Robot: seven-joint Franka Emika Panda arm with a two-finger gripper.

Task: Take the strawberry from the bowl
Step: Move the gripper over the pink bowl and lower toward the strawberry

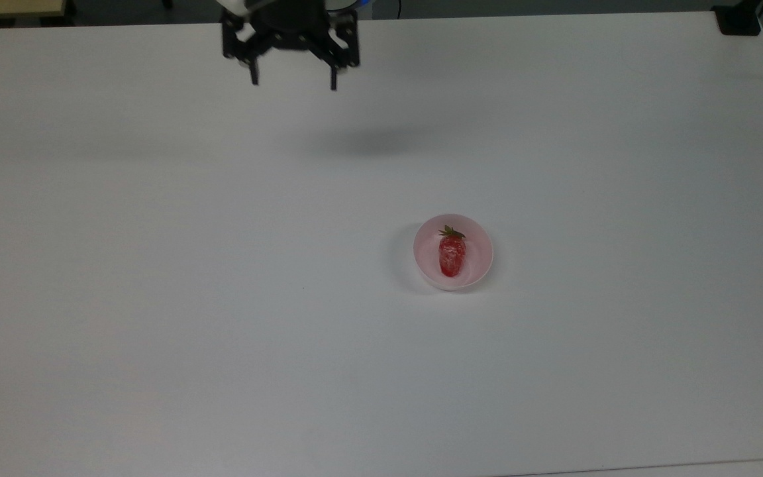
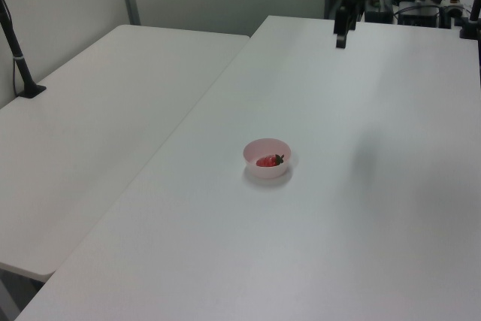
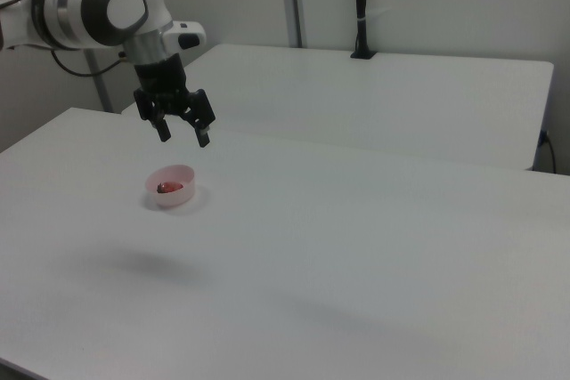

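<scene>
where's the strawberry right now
The small red strawberry with a green leafy cap lies inside the round pale pink plastic bowl on the white table, right of centre in the top view, its cap toward the top view's upper edge.

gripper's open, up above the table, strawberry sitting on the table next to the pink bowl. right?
Not quite: the strawberry lies inside the pink bowl, not beside it, as the top view shows. The rest holds: the gripper is open, fingers apart, above the table.
</scene>
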